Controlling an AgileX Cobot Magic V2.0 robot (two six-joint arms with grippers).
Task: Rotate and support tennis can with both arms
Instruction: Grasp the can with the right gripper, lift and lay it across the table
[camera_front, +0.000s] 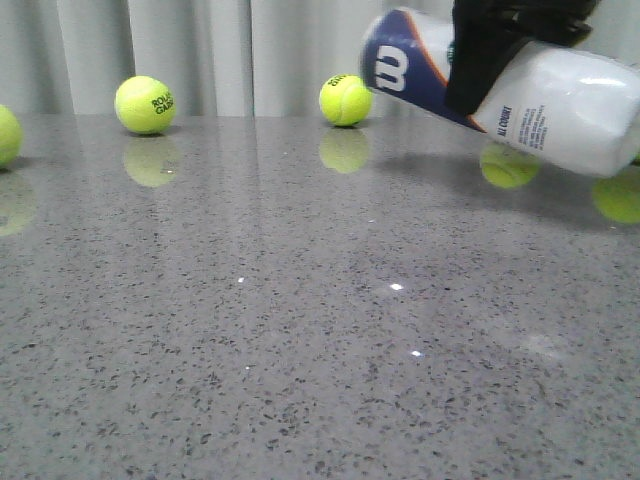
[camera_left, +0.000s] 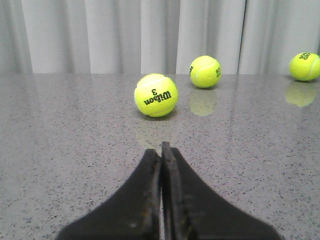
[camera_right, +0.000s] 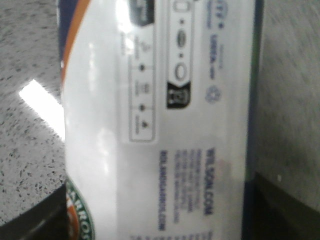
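Note:
The tennis can (camera_front: 540, 95), white and navy with a Wilson W and an orange stripe, hangs tilted above the table at the upper right of the front view, its navy end toward the left and higher. My right gripper (camera_front: 490, 60) is shut on it from above, near its middle. In the right wrist view the can's label (camera_right: 160, 125) fills the picture between my dark fingers (camera_right: 35, 220). My left gripper (camera_left: 161, 150) is shut and empty, low over the table; it does not show in the front view.
Yellow-green tennis balls lie on the grey speckled table (camera_front: 300, 330): one at back left (camera_front: 145, 104), one at back centre (camera_front: 345, 100), one at the left edge (camera_front: 5, 135). A Wilson 3 ball (camera_left: 156, 95) lies just ahead of my left gripper, with two further back. Curtains stand behind.

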